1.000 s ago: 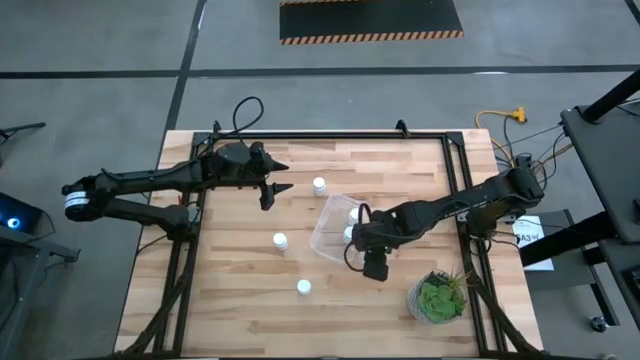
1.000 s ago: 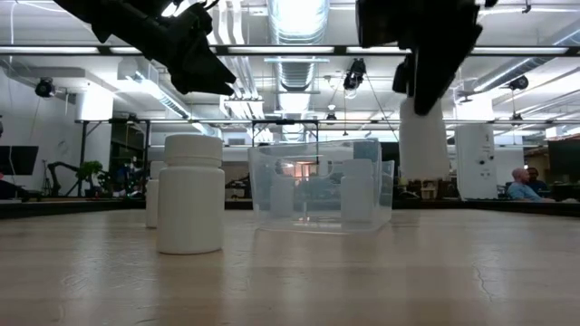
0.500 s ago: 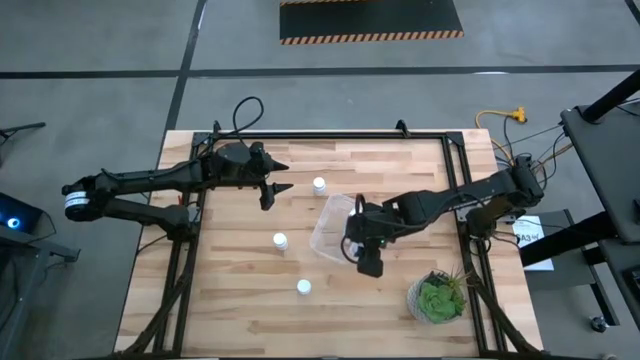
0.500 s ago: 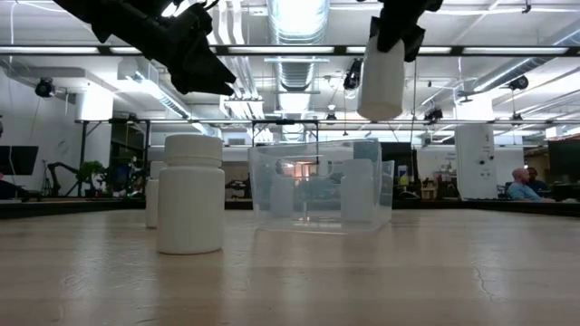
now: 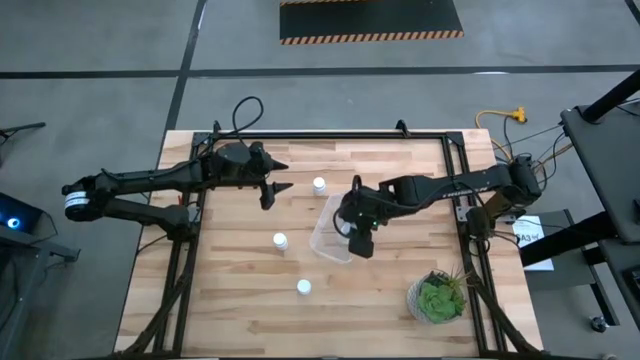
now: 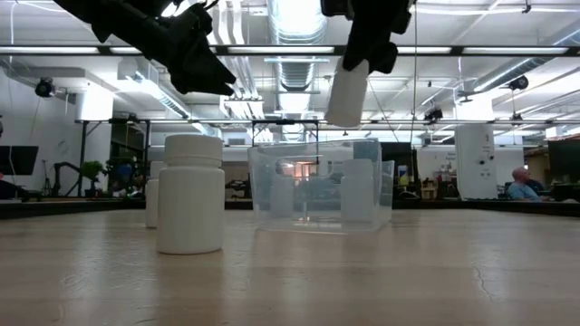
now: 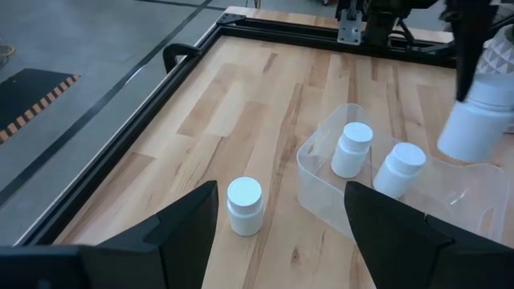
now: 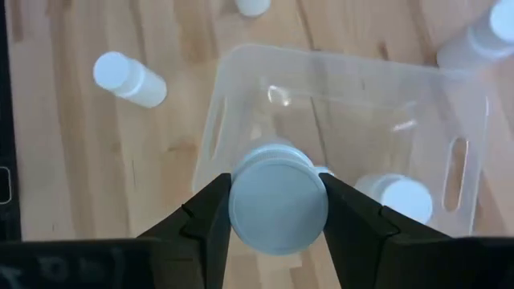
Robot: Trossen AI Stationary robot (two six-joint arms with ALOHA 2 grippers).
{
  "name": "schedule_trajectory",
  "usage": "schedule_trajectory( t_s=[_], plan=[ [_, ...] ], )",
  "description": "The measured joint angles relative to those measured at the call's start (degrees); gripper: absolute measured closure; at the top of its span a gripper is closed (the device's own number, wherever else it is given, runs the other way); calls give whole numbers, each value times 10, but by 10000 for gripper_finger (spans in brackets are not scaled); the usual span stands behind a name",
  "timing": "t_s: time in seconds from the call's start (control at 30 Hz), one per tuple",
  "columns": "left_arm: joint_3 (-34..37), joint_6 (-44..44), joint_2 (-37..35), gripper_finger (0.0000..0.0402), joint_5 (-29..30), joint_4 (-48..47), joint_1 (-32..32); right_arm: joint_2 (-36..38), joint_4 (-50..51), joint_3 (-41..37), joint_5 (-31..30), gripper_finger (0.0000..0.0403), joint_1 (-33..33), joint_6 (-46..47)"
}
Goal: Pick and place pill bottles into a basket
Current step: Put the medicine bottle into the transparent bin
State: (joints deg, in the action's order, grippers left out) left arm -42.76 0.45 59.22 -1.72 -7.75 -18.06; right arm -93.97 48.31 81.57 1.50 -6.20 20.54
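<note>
The basket (image 5: 328, 232), a clear bin, stands mid-table with two pill bottles (image 7: 352, 148) (image 7: 399, 168) upright inside. My right gripper (image 5: 355, 232) hangs over it, shut on another white pill bottle (image 6: 347, 91). Three more bottles stand on the wood: (image 5: 319, 185), (image 5: 280, 240), (image 5: 303, 287). My left gripper (image 5: 278, 178) is open and raised at the far left, with nothing between its fingers. My right gripper pinches the bottle's cap end (image 8: 277, 205) between its two fingers (image 8: 210, 217), one on each side. The fingers come from above, slanting down. The bottle hangs below them, tilted and clear of the basket's rim (image 6: 317, 145).
A green potted plant (image 5: 437, 297) stands at the table's near right corner. A black metal frame (image 5: 330, 135) runs along the table's far and side edges. The bottle nearest the low camera (image 6: 190, 193) stands left of the basket.
My right gripper has risen and gone toward the table's left and far edges, carrying the bottle from beside the basket's near right side to above the basket. The bottle has tipped from nearly upright to a slant.
</note>
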Motion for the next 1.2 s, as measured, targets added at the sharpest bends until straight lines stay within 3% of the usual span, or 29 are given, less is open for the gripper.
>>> schedule_trajectory(
  t_s=[0.33,0.73,1.2],
  plan=[
    [0,0,0,148,6,-1,0,-73,-6,37,46,255,-1,-36],
    [0,-1,0,148,5,-1,0,-86,7,54,65,255,0,-72],
    [0,0,0,148,5,-1,0,-86,11,13,61,254,4,-148]
  ],
)
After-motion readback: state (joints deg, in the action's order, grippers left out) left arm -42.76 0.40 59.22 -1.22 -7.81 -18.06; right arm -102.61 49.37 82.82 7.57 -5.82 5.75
